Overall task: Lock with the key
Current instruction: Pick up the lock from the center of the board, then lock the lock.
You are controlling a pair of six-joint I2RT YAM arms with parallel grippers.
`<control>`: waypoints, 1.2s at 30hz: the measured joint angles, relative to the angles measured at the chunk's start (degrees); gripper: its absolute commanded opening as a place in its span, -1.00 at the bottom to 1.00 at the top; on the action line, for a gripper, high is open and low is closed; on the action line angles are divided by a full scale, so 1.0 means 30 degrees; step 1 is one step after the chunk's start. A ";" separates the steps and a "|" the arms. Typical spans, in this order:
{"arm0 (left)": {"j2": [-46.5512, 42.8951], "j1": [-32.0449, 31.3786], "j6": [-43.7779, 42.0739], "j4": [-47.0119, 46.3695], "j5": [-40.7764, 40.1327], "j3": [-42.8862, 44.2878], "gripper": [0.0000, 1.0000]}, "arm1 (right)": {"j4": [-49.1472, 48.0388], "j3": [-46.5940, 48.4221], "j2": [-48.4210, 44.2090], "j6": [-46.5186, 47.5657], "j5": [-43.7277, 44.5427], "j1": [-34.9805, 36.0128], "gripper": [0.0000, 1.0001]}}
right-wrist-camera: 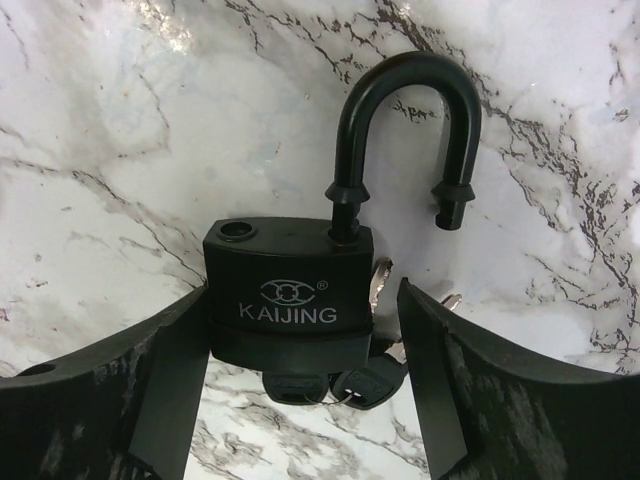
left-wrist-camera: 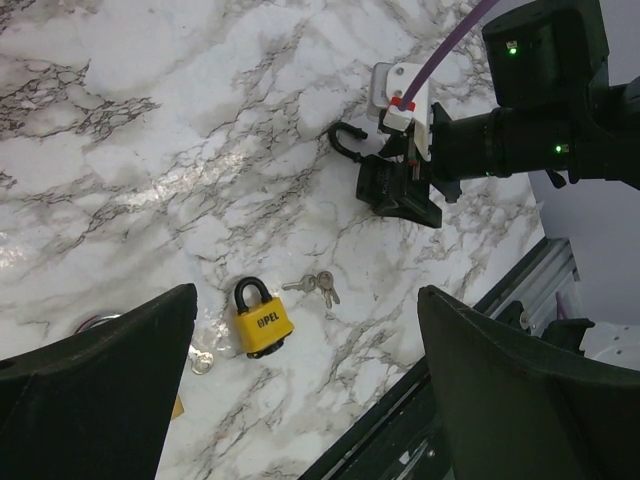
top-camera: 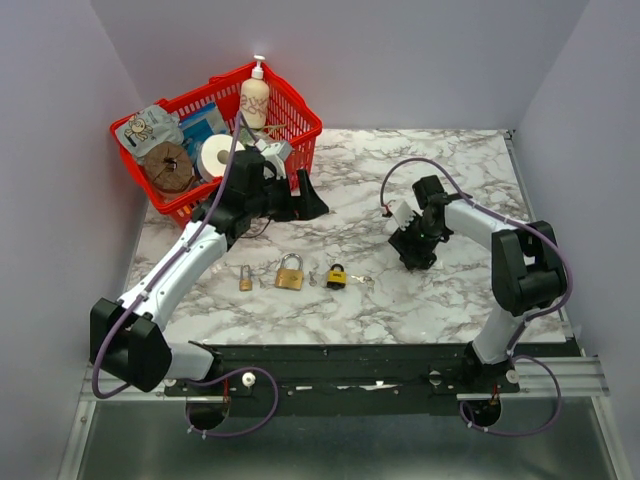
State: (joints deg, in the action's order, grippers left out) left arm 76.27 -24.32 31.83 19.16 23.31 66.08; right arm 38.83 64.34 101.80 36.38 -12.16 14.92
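A black KAIJING padlock (right-wrist-camera: 288,262) lies on the marble table (right-wrist-camera: 120,150) with its shackle (right-wrist-camera: 405,90) swung open. A black-headed key (right-wrist-camera: 292,384) sticks out of its bottom, with a second key on the ring beside it. My right gripper (right-wrist-camera: 302,300) is open around the lock body: the left finger touches its side, the right finger stands a little apart. In the top view this gripper (top-camera: 413,250) is down at the table. My left gripper (top-camera: 303,198) is open and empty, raised near the basket; in its own view (left-wrist-camera: 305,300) it looks down on a yellow padlock (left-wrist-camera: 262,320).
Three other padlocks lie in a row at the front: a small brass one (top-camera: 245,279), a larger brass one (top-camera: 290,273) and the yellow one (top-camera: 336,276) with loose keys (top-camera: 360,279) beside it. A red basket (top-camera: 300,120) of items stands back left.
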 measured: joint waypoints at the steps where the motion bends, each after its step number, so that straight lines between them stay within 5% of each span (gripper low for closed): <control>1: -0.0036 0.0015 0.0015 -0.0044 -0.0029 -0.0007 0.97 | -0.0073 -0.0036 0.0000 -0.0124 0.0073 0.0007 0.59; 9: -0.0342 0.0109 0.0335 -0.0474 -0.0175 -0.0437 0.97 | -0.1319 -0.0998 -0.0612 -0.1137 0.0503 0.0189 0.42; 16: -0.0627 0.0182 0.0350 -0.1071 -0.0211 -0.0998 0.97 | -0.1515 -0.1173 -0.0816 -0.1559 0.0729 0.0299 -0.99; 25: -0.3322 0.0342 -0.4583 -0.2943 0.2951 -0.2594 0.97 | 0.3599 0.0357 -0.3563 0.0262 -0.4736 0.0321 -0.99; 31: -0.5370 0.0102 -1.4644 -0.1712 0.7592 -0.3752 0.83 | 0.7796 0.3825 -0.5544 0.1676 -0.9486 0.1056 -0.99; 36: -0.5421 -0.2164 -2.1966 0.0117 0.8320 -0.3934 0.61 | 1.0768 0.4874 -0.5821 0.2470 -1.2305 0.2739 -0.99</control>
State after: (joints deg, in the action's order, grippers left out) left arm 60.01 -30.81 -34.06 19.51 48.27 54.28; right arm 71.13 78.96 84.33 43.79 -49.08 23.14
